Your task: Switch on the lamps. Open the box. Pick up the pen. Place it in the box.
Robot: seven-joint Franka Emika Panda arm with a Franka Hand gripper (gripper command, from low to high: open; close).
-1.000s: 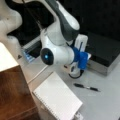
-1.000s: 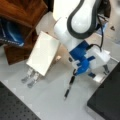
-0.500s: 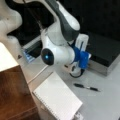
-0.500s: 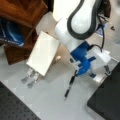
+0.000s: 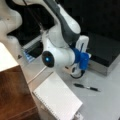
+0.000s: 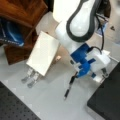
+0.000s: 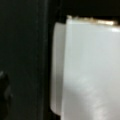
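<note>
The gripper (image 5: 79, 67), mounted behind a blue housing at the end of the white arm (image 5: 65, 27), hangs low over the grey table (image 5: 105, 100) in both front views (image 6: 86, 71). Its fingers are spread, and nothing can be seen held between them.

The pen (image 5: 86, 87) lies flat on the table just below the gripper toward a front view's bottom right; in a front view (image 6: 69, 87) it lies directly beneath the blue housing, slanting down toward the bottom left, and it is not clear whether the tip touches it.

The lamp (image 5: 57, 98), a pale shade with slanted sides, stands near the gripper toward a front view's bottom left; in a front view (image 6: 43, 52) it sits to the gripper's left, bright cream-white. The wrist view shows a pale surface (image 7: 87, 70) filling its right half, against dark.

The box (image 5: 105, 51), lid closed, lies beyond the gripper toward a front view's right; in a front view (image 6: 108, 100) its black lid lies at the bottom right, beside the gripper.

A brown wooden cabinet (image 5: 13, 92) stands well apart at a front view's left.
</note>
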